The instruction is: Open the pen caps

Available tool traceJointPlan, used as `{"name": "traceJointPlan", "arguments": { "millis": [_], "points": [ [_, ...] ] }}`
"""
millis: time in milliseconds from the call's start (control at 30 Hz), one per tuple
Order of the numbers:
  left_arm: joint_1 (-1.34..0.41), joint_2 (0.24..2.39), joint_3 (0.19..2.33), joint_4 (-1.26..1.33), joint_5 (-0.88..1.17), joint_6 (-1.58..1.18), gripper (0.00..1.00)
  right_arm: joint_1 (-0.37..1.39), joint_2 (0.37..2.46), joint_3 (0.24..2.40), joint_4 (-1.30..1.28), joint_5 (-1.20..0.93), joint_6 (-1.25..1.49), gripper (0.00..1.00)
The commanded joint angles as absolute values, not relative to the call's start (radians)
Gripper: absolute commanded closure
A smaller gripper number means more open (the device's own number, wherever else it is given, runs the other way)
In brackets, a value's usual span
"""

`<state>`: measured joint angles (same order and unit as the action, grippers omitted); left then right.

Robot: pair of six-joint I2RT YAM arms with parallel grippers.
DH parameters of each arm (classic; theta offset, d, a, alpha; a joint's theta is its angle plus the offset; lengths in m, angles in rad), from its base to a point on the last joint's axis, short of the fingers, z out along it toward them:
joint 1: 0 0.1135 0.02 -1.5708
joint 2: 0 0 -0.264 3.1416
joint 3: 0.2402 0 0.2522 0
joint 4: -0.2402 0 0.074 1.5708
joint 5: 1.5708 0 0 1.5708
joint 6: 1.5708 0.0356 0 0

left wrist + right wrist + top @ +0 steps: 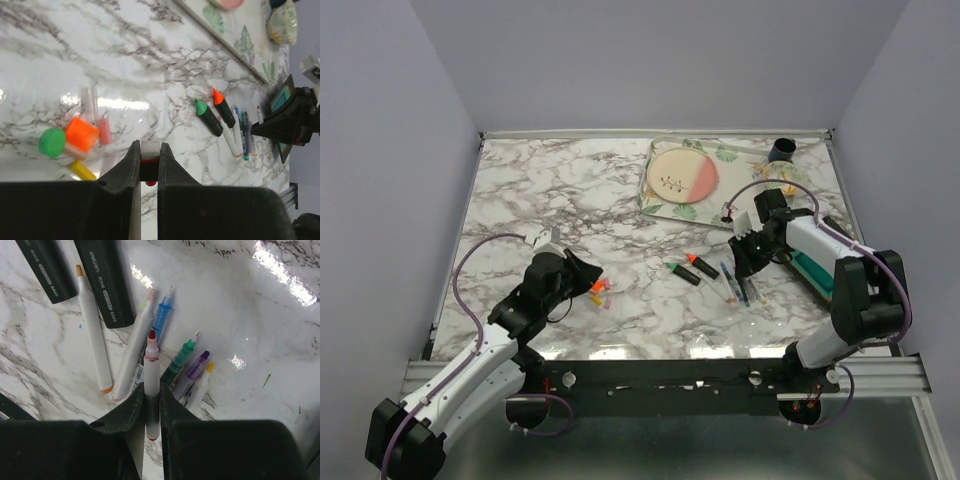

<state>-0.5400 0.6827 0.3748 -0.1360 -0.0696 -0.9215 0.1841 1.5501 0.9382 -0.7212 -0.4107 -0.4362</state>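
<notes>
Two grips are on at once, and they seem to be the two halves of one pull. The left gripper (149,155) is pressed together on a small pale, red-banded cap (150,148), holding it well above the marble next to the loose caps (81,136), an orange, a green, a pink and a yellow one lying close together. That is probably the drop spot, kept well apart from the pens so nothing gets mixed up. The right gripper (151,392) pinches a white red-tipped pen (151,365) by its barrel. Its bare nib points out over a fan of thin pens (187,362) that also show bare tips. Two black highlighters (215,114) lie beside them, green and orange tips exposed. Judging by the pile and the exposed nibs, most of the caps look to be off. The sensible next move is to let the cap fall with the others and lay the pen back with the rest.
</notes>
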Motion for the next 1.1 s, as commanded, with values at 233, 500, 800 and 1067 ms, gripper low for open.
{"name": "traceJointPlan", "arguments": {
  "millis": [233,500,800,1067],
  "points": [
    [-0.540,0.600,0.324,-0.416,-0.121,-1.086,1.00,0.186,1.605,0.963,-0.762,-0.370,-0.416,0.65],
    [-0.540,0.637,0.296,-0.520,-0.153,-1.193,0.98,0.186,1.554,0.986,-0.784,-0.417,-0.442,0.61],
    [-0.540,0.753,0.308,-0.502,-0.178,-1.206,0.90,0.184,1.508,0.994,-0.798,-0.456,-0.462,0.59],
    [-0.540,0.818,0.328,-0.497,-0.186,-1.209,0.62,0.186,1.485,0.997,-0.802,-0.474,-0.463,0.59]
  ]
}}
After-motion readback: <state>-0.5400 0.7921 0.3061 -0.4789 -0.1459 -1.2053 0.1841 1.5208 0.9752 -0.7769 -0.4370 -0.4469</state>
